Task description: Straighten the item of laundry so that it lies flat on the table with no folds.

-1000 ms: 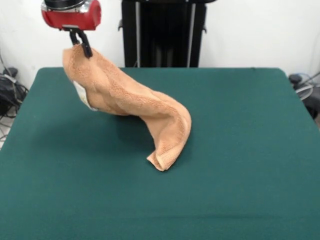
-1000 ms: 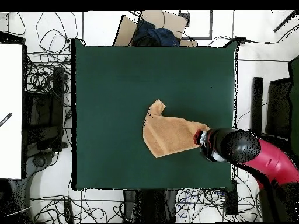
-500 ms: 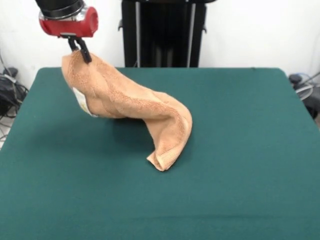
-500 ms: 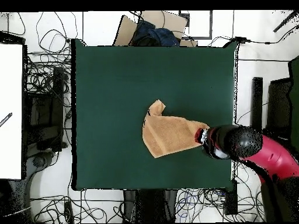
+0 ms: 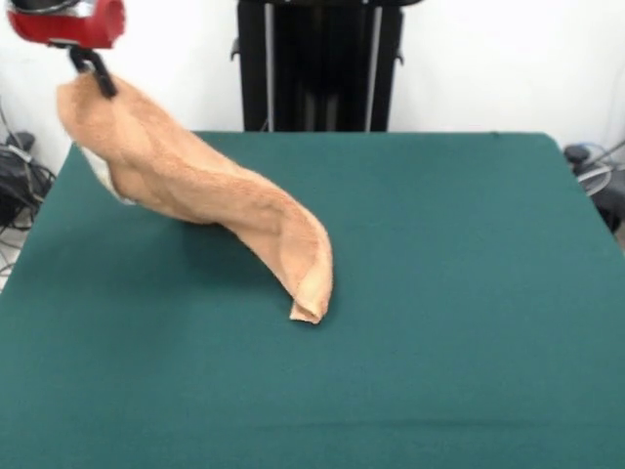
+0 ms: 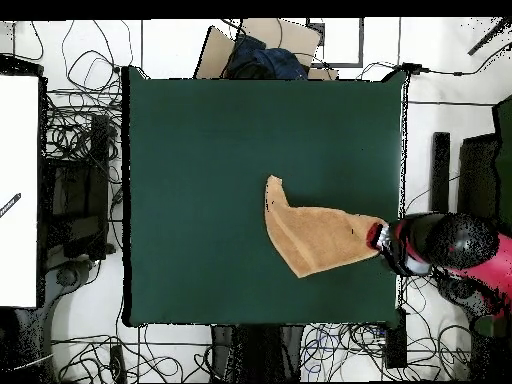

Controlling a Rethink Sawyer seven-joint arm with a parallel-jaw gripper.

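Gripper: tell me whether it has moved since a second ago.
Yes. In the front view the gripper, shut on the towel, has gone toward the picture's left, away from the black pedestal, out over the table edge, dragging the towel along.

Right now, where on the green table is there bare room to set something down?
The dark green felt table is bare across the half away from the peach-orange terry towel, and along the camera-side edge in the front view. It is crowded only at the far corner where the end effector holds the towel up, its tail touching mid-table.
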